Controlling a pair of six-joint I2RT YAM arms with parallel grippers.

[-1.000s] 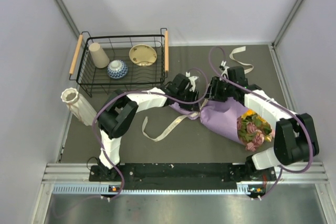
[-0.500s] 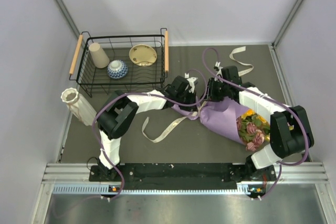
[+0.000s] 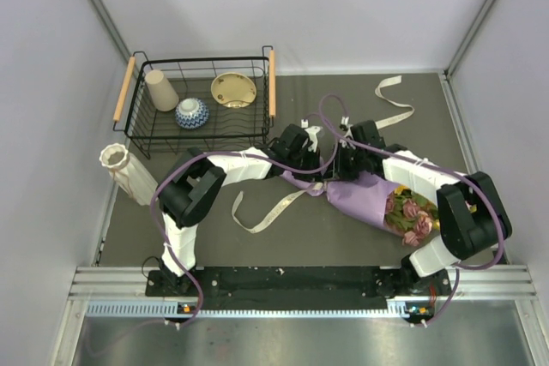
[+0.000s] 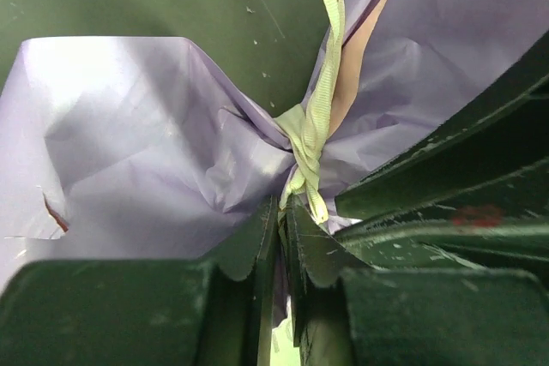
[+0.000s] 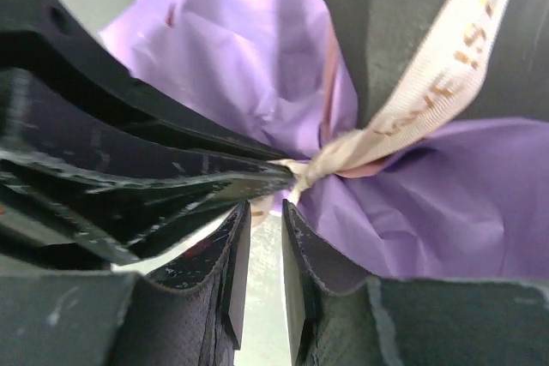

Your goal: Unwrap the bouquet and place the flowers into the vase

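Bouquet wraps flowers; basket holds cup, blue bowl, cream bowl.

The bouquet lies on the tabletop right of centre, blooms toward the near right. The vase sits at the left edge. Just behind it, the basket holds a cup, bowl and dish.

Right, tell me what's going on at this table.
Both arms work on the lilac-purple paper-wrapped bouquet lying on the dark table. The left gripper pinches its tied neck; the right gripper is at the cream ribbon knot, its grip unclear. Still wrapped; the tall cream ribbed vase holds no flowers.
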